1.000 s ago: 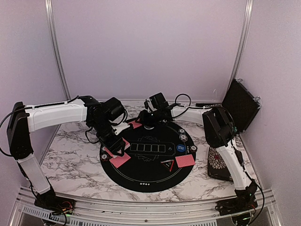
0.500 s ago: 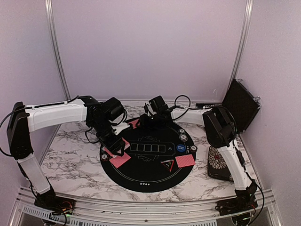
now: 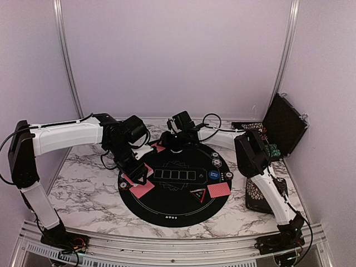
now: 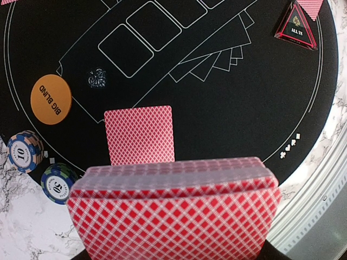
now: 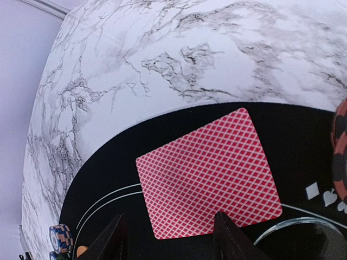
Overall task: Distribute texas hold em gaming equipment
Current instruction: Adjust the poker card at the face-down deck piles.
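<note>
Smooth card deck point(image 4: 173, 216), matt black mat point(image 4: 227, 124)

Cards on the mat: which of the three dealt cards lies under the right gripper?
The far card, at the mat's far edge, below the right gripper. The left card and right card lie on the mat's near side.

A thick deck of cards point(image 4: 173, 216) with red backs fills the bottom of the view, very near. Just beyond it a single card point(image 4: 140, 135) lies face down on the black mat point(image 4: 227, 119). At the left lies an orange button point(image 4: 50, 99) marked BIG BLIND, and below it two chip stacks point(image 4: 24, 151) stand at the mat's edge. A triangle marker point(image 4: 296, 27) reading ALL IN lies at the top right.
</note>
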`<state>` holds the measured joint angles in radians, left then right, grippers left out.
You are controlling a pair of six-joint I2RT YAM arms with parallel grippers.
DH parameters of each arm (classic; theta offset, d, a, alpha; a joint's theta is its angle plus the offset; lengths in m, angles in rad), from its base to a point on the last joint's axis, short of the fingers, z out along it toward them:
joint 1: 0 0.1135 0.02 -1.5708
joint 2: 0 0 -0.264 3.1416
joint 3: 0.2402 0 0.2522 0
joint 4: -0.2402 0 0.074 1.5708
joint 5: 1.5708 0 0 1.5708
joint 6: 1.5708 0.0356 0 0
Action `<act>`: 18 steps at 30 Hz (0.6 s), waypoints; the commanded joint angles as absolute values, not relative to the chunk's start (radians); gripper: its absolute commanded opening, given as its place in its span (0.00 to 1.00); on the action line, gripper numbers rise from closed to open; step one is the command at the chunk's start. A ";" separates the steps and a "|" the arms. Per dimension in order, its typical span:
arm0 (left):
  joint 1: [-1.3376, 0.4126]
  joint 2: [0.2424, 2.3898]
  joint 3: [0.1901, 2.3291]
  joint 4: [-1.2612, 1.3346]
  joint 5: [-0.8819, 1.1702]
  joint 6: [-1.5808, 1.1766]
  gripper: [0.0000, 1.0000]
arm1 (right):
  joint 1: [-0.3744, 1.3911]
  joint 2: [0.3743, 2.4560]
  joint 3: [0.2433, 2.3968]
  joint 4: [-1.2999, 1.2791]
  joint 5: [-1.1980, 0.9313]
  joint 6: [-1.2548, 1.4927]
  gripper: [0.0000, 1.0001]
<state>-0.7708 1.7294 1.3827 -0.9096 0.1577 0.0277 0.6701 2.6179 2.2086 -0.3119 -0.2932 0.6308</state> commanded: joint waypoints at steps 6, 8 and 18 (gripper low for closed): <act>-0.764 1.708 1.373 -0.908 0.173 0.038 0.55 | 0.670 2.594 2.243 -0.335 -0.316 0.601 0.53; -0.765 1.709 1.372 -0.908 0.175 0.038 0.55 | 0.669 2.559 2.231 -0.331 -0.327 0.596 0.54; -0.766 1.714 1.376 -0.908 0.179 0.034 0.55 | 0.659 2.309 1.945 -0.192 -0.417 0.639 0.58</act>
<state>-0.7704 1.7294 1.3811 -0.9096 0.1604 0.0273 0.6685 2.4351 2.0327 -0.2871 -0.3599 0.6132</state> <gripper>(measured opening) 0.668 0.577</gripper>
